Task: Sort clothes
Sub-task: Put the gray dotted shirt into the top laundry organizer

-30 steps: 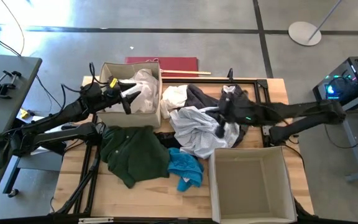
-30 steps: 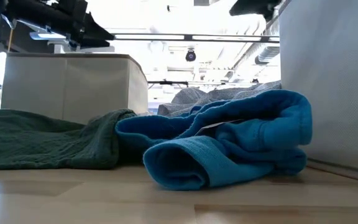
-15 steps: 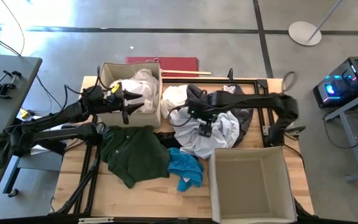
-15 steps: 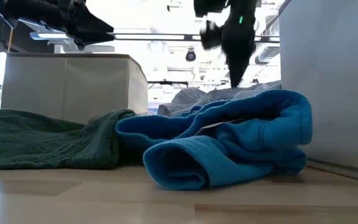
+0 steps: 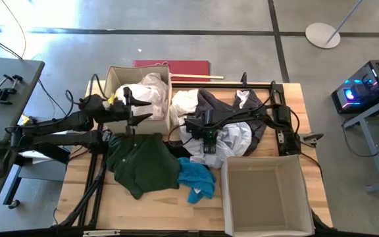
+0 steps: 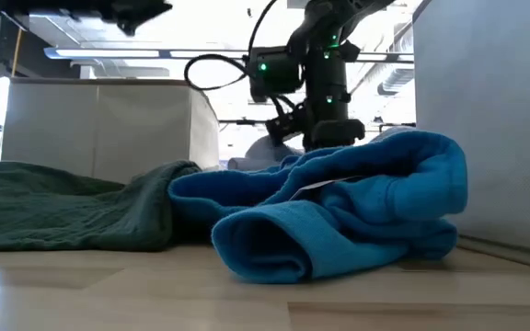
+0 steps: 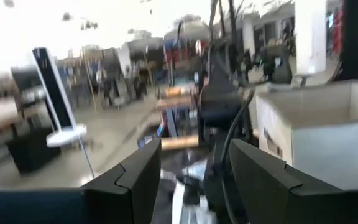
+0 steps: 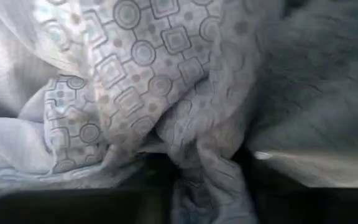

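1. Picking looks like the step in hand: the right gripper (image 5: 204, 146) is pushed down into the pale grey-blue garment (image 5: 232, 139) in the middle pile, between the two boxes.
2. Its fingers are seen pinched around a fold of that patterned fabric (image 8: 166, 118), so a grip seems made.
3. Next, a lift and a carry to a box would probably be needed, maybe the near box (image 5: 263, 197).
4. The left gripper (image 5: 133, 113) is held by the far box (image 5: 114, 99), jaws parted, nothing gripped.
5. Dark green garment (image 5: 140, 161) and bright blue garment (image 5: 196, 179) are left lying on the table.
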You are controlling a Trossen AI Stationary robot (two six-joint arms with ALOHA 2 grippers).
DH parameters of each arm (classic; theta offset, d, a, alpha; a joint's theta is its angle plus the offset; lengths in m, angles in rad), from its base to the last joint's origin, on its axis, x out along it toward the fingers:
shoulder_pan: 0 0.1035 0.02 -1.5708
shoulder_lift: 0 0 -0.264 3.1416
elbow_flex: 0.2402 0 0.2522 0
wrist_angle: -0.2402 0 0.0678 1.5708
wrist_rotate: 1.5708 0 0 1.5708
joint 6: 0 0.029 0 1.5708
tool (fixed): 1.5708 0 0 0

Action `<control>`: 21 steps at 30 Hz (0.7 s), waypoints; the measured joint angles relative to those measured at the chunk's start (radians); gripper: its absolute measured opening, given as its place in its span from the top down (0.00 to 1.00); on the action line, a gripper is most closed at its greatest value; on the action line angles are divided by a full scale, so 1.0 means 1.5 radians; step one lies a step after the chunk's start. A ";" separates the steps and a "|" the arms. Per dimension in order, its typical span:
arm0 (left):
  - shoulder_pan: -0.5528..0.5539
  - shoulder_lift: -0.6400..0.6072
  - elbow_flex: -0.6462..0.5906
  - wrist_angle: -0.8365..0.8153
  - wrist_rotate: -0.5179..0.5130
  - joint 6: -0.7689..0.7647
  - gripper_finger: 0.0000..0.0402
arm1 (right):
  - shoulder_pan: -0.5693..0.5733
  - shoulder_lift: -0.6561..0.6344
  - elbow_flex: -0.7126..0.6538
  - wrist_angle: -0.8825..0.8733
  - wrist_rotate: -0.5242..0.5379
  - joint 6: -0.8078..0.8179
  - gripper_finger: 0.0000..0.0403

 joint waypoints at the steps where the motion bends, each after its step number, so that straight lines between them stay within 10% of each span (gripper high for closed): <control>1: -0.008 0.000 0.000 0.018 0.000 0.005 0.55 | 0.000 -0.013 -0.001 0.010 0.014 0.004 0.87; 12: -0.049 0.008 0.000 0.167 0.000 0.125 0.55 | -0.001 -0.311 -0.001 0.127 0.259 0.004 0.96; 21: -0.080 0.109 0.010 0.292 0.000 0.220 0.55 | -0.001 -0.489 0.000 0.464 0.255 -0.171 0.98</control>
